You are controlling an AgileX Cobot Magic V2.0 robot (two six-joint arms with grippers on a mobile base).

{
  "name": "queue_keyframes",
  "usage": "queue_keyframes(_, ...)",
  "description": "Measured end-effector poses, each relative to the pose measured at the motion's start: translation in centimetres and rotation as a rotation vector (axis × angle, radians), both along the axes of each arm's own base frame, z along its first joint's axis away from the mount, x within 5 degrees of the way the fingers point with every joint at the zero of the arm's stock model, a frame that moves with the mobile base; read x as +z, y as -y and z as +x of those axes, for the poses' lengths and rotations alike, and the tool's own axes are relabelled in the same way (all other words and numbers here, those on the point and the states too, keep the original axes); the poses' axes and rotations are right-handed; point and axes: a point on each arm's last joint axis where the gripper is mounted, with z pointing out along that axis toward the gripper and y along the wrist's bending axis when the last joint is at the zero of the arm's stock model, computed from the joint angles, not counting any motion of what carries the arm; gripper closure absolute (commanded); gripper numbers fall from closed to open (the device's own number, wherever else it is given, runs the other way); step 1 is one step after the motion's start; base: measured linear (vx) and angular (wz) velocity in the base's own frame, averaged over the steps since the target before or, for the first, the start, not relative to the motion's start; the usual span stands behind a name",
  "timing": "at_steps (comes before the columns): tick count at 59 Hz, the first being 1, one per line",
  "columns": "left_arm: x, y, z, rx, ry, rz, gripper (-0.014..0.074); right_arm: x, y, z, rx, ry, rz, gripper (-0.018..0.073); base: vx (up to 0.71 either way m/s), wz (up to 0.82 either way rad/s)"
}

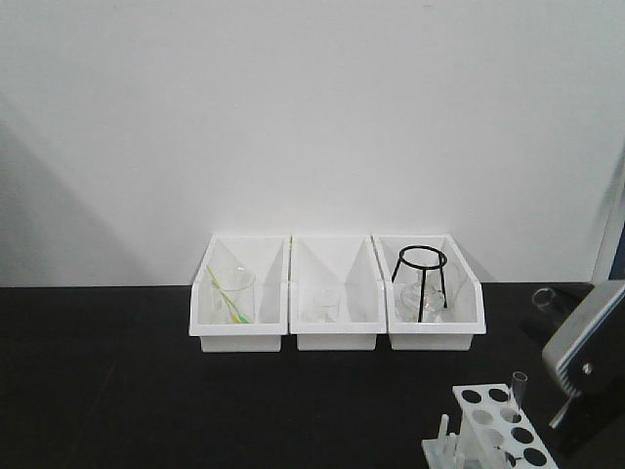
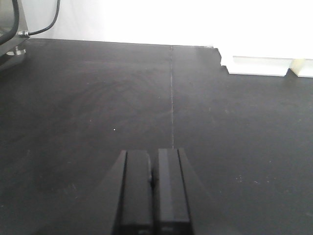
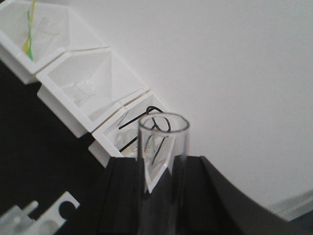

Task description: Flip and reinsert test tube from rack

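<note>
The white rack [image 1: 493,422] stands at the table's front right, its holes on top and short pegs on its left side. The clear test tube [image 1: 516,393] rises upright over the rack's far right holes, open rim up; I cannot tell whether its bottom sits in a hole. In the right wrist view my right gripper [image 3: 164,164] is shut on the test tube [image 3: 163,132], one black finger on each side of the glass, and a corner of the rack [image 3: 51,215] shows at lower left. My left gripper [image 2: 153,166] is shut and empty above the bare black table.
Three white open-front bins stand along the back wall: the left bin [image 1: 237,337] holds a beaker with a yellow-green stick, the middle bin [image 1: 337,337] a small beaker, the right bin [image 1: 435,337] a black wire tripod and glassware. The right arm's housing [image 1: 586,342] hangs over the rack's right.
</note>
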Motion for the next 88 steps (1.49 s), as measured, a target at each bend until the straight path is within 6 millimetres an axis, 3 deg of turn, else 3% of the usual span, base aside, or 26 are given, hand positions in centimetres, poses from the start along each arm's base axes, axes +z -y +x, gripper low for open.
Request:
queue_keyframes(15,0.0,0.0,0.0,0.000,0.000,0.000,0.0603,-0.8,-0.6,-0.4,0.209,0.067,-0.502,0.0568,0.00,0.00)
queue_keyframes(25,0.0,0.0,0.0,0.000,0.000,0.000,0.0603,-1.0,-0.6,-0.5,0.227,0.068,-0.558,0.0568,0.00,0.00)
queue_keyframes(36,0.0,0.0,0.0,0.000,0.000,0.000,0.0603,-0.6,-0.5,-0.3,0.134,0.014,-0.289,0.0568,0.00,0.00)
queue_keyframes(52,0.0,0.0,0.0,0.000,0.000,0.000,0.0603,0.0,0.0,0.0,-0.058,-0.089,0.277,0.0568,0.00,0.00)
queue_keyframes(65,0.0,0.0,0.0,0.000,0.000,0.000,0.0603,0.0,0.4,0.4,-0.175,-0.145,0.614,0.0568,0.00,0.00)
queue_keyframes(76,0.0,0.0,0.0,0.000,0.000,0.000,0.0603,-1.1,0.3,1.7,-0.223,-0.199,0.814,0.0568,0.00,0.00)
queue_keyframes(88,0.0,0.0,0.0,0.000,0.000,0.000,0.0603,-1.4,-0.3,2.7,-0.147,-0.162,0.817,0.0568,0.00,0.00)
